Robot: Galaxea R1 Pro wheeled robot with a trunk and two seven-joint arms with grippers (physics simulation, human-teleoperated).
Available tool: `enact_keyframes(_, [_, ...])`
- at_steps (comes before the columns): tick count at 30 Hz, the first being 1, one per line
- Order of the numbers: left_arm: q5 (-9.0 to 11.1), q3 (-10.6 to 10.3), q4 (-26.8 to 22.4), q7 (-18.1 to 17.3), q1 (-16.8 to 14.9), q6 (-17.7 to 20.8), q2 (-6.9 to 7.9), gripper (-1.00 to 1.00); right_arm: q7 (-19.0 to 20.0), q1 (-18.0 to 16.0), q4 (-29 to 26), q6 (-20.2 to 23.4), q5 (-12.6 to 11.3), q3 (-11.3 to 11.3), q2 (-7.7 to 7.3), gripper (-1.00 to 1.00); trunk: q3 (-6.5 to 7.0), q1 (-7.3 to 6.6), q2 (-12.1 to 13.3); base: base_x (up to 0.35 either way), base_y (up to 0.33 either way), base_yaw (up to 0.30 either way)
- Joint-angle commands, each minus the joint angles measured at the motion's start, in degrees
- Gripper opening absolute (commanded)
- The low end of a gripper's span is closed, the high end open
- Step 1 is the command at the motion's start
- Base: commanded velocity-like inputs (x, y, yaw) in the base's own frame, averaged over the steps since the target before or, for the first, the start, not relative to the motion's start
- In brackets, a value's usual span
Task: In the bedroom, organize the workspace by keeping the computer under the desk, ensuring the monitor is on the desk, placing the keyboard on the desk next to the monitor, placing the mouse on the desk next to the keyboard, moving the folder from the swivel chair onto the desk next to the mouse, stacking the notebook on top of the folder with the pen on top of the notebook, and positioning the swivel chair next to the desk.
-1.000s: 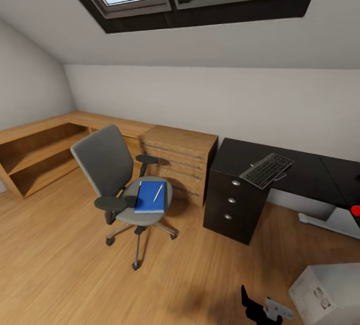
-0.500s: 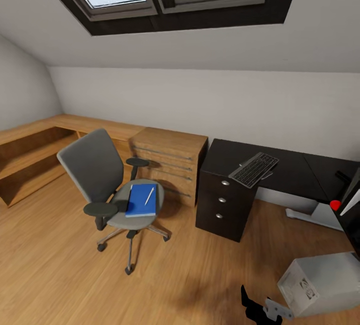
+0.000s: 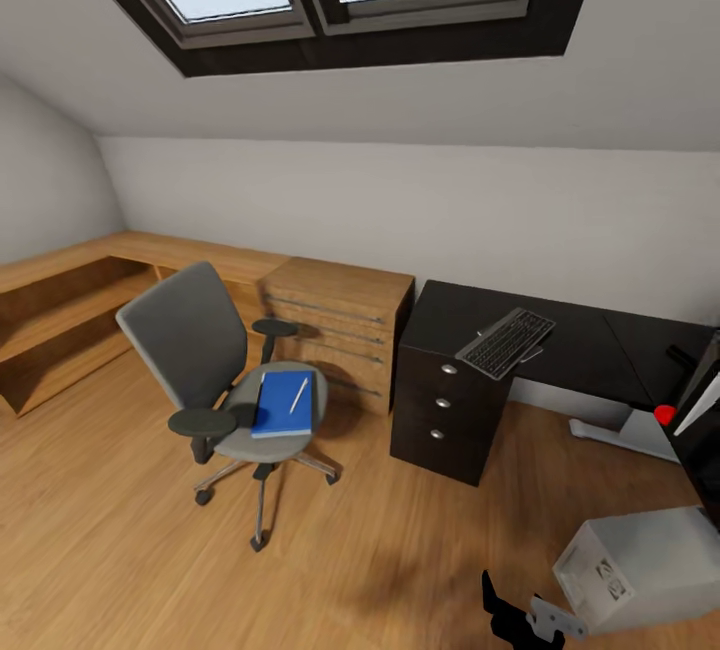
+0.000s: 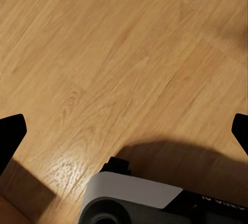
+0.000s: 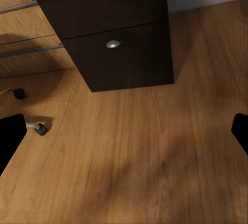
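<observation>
1. Down at six o'clock in the head view, your right gripper (image 3: pixel 520 620) hangs low over the wooden floor (image 3: pixel 130 550). In both wrist views the black fingertips sit at opposite edges of the picture, so both pairs of jaws stand wide apart and hold nothing; the left gripper (image 4: pixel 124 131) looks straight down at bare boards.
2. At four o'clock the computer (image 3: pixel 640 570) lies on the floor, still clear of the desk. A pale label shows on its near face, but its writing is too small to read.
3. At nine o'clock stands the swivel chair (image 3: pixel 215 380), well apart from both grippers. The folder (image 3: pixel 280 405) lies flat on its seat, long axis running roughly twelve to six, with the pen (image 3: pixel 299 394) slanted on top. Your left arm is probably the nearer one; the notebook I cannot make out.
4. At two o'clock is the desk (image 3: pixel 570 345); its drawer front (image 5: pixel 119 43) lies just ahead of the right jaws. The keyboard (image 3: pixel 505 342) overhangs its front edge, tilted.
5. At three o'clock the monitor (image 3: pixel 700 410) is cut by the frame edge.
</observation>
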Motion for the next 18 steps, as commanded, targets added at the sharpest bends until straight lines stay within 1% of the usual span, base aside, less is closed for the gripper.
enact_keyframes(1, [0.57,-0.29,0.01,0.28,-0.03,-0.25,0.03,1.00,0.59,-0.05,0.09,-0.09,-0.47,-0.20,-0.02,1.00,0.12,-0.22,0.37,0.000,0.000,-0.149])
enact_keyframes(5, [0.57,-0.29,0.01,0.28,-0.04,-0.25,0.03,1.00,0.59,-0.05,0.09,-0.09,-0.47,-0.20,-0.05,1.00,0.84,-1.10,1.98,0.000,0.000,-0.212])
enact_keyframes(14, [0.53,-0.29,0.01,0.26,-0.03,-0.25,0.03,1.00,0.60,-0.05,0.09,-0.09,-0.47,-0.20,-0.05,1.00,2.46,-3.08,5.59,0.000,0.000,-0.255])
enact_keyframes(18, [0.55,-0.23,0.01,0.28,-0.03,-0.25,0.09,1.00,0.65,-0.05,0.09,-0.09,-0.47,-0.20,0.01,1.00,3.17,-3.96,7.19,0.000,0.000,-0.102])
